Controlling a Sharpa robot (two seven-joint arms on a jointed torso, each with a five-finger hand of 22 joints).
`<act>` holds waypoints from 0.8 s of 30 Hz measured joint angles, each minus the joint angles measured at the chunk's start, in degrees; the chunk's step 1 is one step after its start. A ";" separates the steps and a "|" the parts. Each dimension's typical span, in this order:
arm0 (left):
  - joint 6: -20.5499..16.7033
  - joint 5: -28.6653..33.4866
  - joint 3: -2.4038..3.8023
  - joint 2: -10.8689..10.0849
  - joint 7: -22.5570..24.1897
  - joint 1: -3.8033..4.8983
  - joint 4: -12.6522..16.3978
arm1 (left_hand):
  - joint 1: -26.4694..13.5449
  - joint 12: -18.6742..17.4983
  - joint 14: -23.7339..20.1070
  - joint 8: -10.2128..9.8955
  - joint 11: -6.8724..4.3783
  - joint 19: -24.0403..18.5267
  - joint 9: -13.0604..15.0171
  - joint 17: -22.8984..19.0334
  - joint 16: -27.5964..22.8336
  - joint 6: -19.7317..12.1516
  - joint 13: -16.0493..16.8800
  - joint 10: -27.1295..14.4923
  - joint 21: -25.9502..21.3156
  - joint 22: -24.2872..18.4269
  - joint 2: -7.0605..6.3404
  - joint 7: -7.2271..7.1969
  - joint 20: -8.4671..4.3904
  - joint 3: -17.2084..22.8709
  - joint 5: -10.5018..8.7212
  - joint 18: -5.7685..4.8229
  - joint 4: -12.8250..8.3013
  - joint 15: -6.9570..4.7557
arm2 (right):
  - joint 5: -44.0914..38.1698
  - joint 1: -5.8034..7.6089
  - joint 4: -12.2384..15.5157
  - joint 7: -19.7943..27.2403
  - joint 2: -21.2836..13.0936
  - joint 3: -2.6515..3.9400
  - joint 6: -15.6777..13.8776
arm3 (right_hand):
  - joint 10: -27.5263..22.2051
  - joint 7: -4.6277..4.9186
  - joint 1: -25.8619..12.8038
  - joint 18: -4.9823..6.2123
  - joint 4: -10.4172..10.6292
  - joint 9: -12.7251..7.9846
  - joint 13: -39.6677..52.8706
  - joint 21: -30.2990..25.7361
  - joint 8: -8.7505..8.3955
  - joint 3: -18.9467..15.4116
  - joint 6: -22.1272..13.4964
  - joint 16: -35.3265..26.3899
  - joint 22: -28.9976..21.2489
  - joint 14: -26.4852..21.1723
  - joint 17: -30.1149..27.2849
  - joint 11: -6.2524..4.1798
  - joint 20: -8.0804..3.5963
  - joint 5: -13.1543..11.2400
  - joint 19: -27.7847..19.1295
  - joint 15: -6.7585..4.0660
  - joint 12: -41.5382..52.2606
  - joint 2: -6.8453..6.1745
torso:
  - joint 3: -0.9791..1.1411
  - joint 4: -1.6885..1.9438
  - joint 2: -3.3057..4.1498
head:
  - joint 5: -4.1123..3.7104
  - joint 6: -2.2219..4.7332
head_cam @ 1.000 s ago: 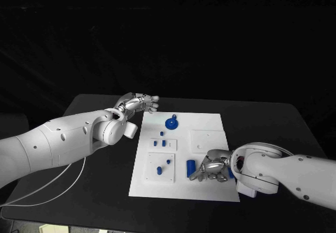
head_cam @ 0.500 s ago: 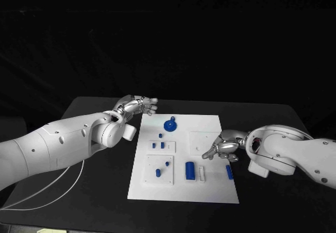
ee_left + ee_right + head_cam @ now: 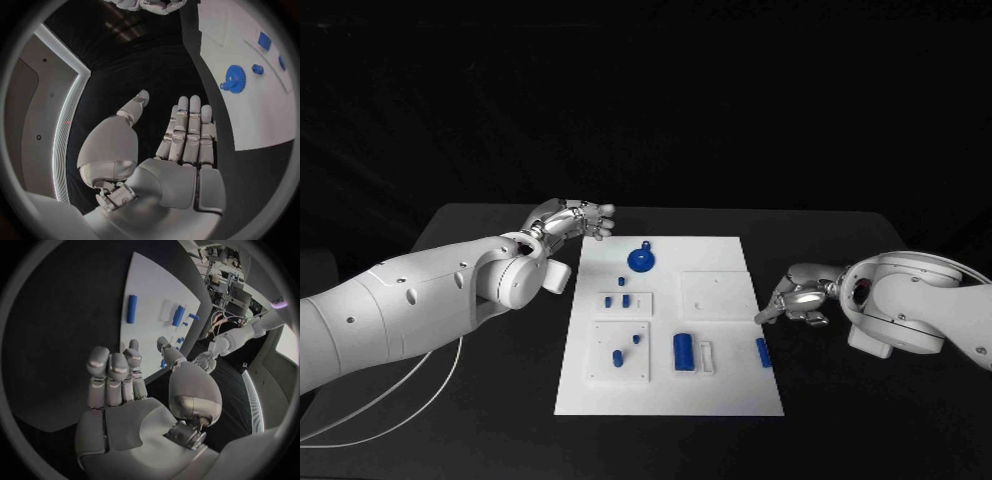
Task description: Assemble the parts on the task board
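The white task board (image 3: 669,395) lies in the middle of the black table. On it are a blue gear (image 3: 642,260), several small blue pegs (image 3: 619,300), a blue cylinder (image 3: 684,351) and a blue bar (image 3: 763,351) near its right edge. My left hand (image 3: 574,218) hovers off the board's far left corner, fingers straight, holding nothing (image 3: 181,145). My right hand (image 3: 798,298) hangs over the table just right of the board, empty, with fingers partly curled. The right wrist view shows the blue bar (image 3: 132,309) and cylinder (image 3: 179,315) beyond the fingertips.
A raised white sub-plate (image 3: 620,370) at the board's near left carries two small blue pieces (image 3: 619,355). Another square sub-plate (image 3: 717,295) sits mid-board, and a small white piece (image 3: 708,356) lies beside the cylinder. Bare black table (image 3: 862,420) surrounds the board.
My right hand has drawn back from over the board's near right part to the table beside it, uncovering the blue bar. The left hand has stayed in place.
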 measured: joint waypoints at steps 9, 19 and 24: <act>0.15 0.00 0.00 -0.12 -0.06 0.01 0.10 | -0.23 0.00 0.00 0.23 0.00 0.00 0.00 0.13 -0.23 0.21 0.00 0.00 0.00 0.06 0.22 -0.21 0.00 0.00 0.00 -0.04 0.00 0.00 | -5.65 -2.52 0.76 -0.78 0.13 -2.07 2.05 | 0.00 -0.10 -3.14 -0.02 1.56 0.00 0.00 0.00 -0.30 -1.23 -0.08 0.00 -0.01 0.05 -0.01 0.00 0.31 0.00 -0.30 0.09 -0.23 0.86 | 0.01 0.03 0.01 | -0.94 -0.02; 0.32 0.00 -0.03 -0.37 -0.10 -0.01 0.16 | -0.23 0.00 0.00 0.23 0.00 0.00 0.00 0.20 -0.23 0.21 0.00 0.00 0.00 0.06 0.22 -0.21 0.00 0.00 0.00 -0.12 0.00 0.00 | -7.50 -4.25 0.58 -1.36 0.71 -2.06 2.18 | 0.00 0.02 -6.21 0.00 -1.97 0.31 -0.01 0.00 -0.47 -5.97 -0.22 -0.22 -0.01 0.03 0.08 0.00 0.53 0.00 -0.52 0.12 -0.23 3.93 | -0.10 0.12 0.01 | -1.33 -0.29; 0.37 0.00 -0.03 -0.40 -0.12 -0.01 0.20 | -0.23 0.00 0.00 0.23 0.00 0.00 0.00 0.19 -0.23 0.21 0.00 0.00 0.00 0.08 0.22 -0.21 0.00 0.00 0.00 -0.15 0.00 0.00 | -7.79 -4.50 0.25 -1.40 1.34 -1.92 1.71 | 0.00 0.00 -5.63 0.00 -2.13 0.46 -0.01 0.00 -0.49 -6.13 -0.20 -0.23 -0.01 0.06 0.14 0.00 0.40 0.00 -0.83 0.14 -0.23 5.09 | -0.12 0.15 0.01 | -1.28 -0.36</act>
